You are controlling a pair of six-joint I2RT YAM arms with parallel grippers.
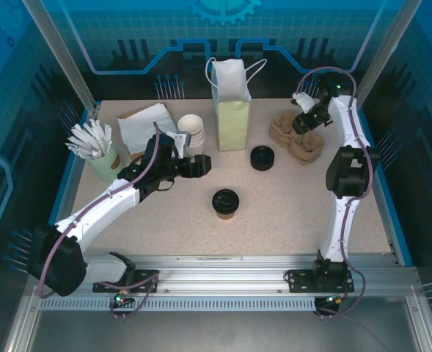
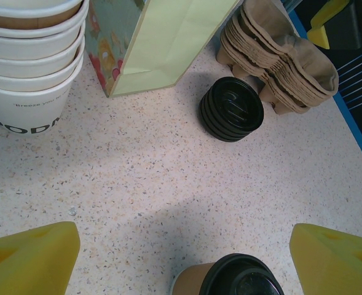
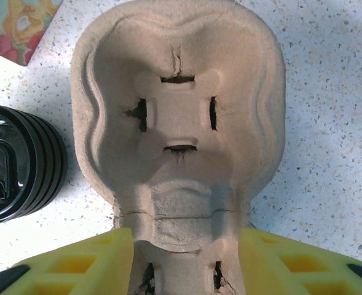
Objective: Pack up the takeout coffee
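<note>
As seen from above, far half of the worktop (image 1: 289, 213) crowded: holder of white sticks (image 1: 94, 143) at far left, napkins (image 1: 146, 125) beside it, then stacked white cups (image 1: 192, 132), a tall bag (image 1: 231, 110) upright with handles up, a stack of lids (image 1: 261, 158) in front of the bag's right side, and carriers (image 1: 298, 139) at right. Lids and carriers near each other but apart; cups just left of the bag.

Left end effector (image 1: 201, 166): hangs just in front of the cups, pointing toward the lids, fingers (image 2: 30, 261) spread wide, gripping nothing. In the left wrist view, cups (image 2: 30, 55) at upper left, bag (image 2: 162, 43) next to them, lids (image 2: 231, 107) ahead in the middle, carriers (image 2: 279, 61) beyond at upper right.

Coffee (image 1: 226, 203): stands upright, lid on, alone on open worktop, nearer the bases than the rest. Lies to the near right of the left end effector, apart from it, speckled worktop between. In the left wrist view, coffee (image 2: 230, 279) at the bottom edge between the two yellow fingers, closer to the right one, touching neither. Well apart from the right end effector, lids roughly between.

Right end effector (image 1: 301, 121): hangs over the carriers at far right. In the right wrist view, flanks the narrow waist of the top carrier (image 3: 181, 123) with a yellow finger (image 3: 76, 264) close against each side; cannot tell whether clamped or merely alongside. Lids (image 3: 15, 166) just left of that carrier.
</note>
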